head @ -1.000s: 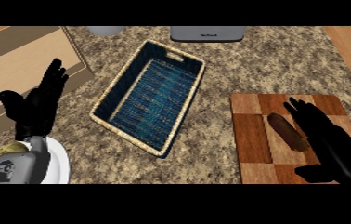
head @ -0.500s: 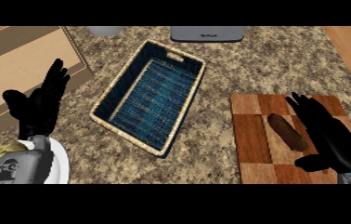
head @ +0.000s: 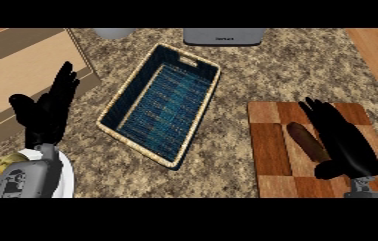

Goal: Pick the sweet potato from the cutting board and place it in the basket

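**Sweet potato on cutting board, right hand alongside**

The sweet potato [head: 308,141] is lying on the cutting board [head: 269,150], its long axis running diagonally, well apart from the basket [head: 162,104]. The cutting board is sitting on the granite counter [head: 244,80] to the right of the basket. The right hand [head: 339,137] is hovering over the board just right of the sweet potato, fingers extended and spread, the thumb lying below the vegetable's lower end; nothing is being held. Whether the palm is touching the sweet potato cannot be determined. The left hand [head: 48,110] is resting to the left of the basket, fingers straight and pointing up, holding nothing. The basket is showing its blue woven lining, with nothing inside it. A grey appliance [head: 224,36] is standing beyond the basket's far end.
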Robot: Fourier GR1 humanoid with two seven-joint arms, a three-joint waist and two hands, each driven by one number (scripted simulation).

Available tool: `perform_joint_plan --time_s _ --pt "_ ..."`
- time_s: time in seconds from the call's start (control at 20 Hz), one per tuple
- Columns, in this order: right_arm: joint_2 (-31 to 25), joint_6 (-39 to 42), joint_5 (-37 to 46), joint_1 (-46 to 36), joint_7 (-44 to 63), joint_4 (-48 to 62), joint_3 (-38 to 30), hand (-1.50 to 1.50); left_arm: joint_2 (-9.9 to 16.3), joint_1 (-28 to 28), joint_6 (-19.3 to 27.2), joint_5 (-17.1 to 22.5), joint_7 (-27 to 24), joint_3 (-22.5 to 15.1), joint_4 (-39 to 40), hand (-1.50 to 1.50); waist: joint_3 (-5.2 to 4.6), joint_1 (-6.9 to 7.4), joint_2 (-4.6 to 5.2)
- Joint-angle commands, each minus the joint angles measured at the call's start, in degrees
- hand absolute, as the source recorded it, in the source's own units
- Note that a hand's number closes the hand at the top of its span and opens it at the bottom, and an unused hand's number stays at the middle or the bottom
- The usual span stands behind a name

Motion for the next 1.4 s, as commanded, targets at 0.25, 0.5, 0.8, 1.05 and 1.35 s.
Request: perform_joint_plan --time_s 0.25,0.5,0.8,1.05,1.35 --pt "-0.7 -0.1 1.3 -2.9 -3.0 9.4 -1.8 -1.50 2.2 -3.7 -2.0 0.8 1.0 3.1 3.1 0.00 0.56 0.00 0.38" --pt "-3.1 3.6 5.7 -4.7 -4.0 11.6 1.9 1.50 -0.8 -1.2 -1.1 0.0 -1.9 1.3 3.2 0.00 0.55 0.10 0.40" --pt "-0.6 0.8 3.3 -4.3 -7.1 14.1 1.0 1.50 0.0 1.9 -3.1 1.1 -5.0 2.6 3.7 0.00 0.55 0.17 0.39" --pt "0.7 -2.2 3.0 -0.7 -8.4 14.3 0.8 1.50 0.4 -0.2 -2.2 0.7 0.0 2.3 0.3 0.00 0.60 0.04 0.34" --pt "19.1 6.3 -1.2 -0.2 3.2 8.5 14.7 1.50 -0.6 -0.3 -3.1 0.6 -2.1 0.7 0.4 0.00 1.23 3.84 1.29"
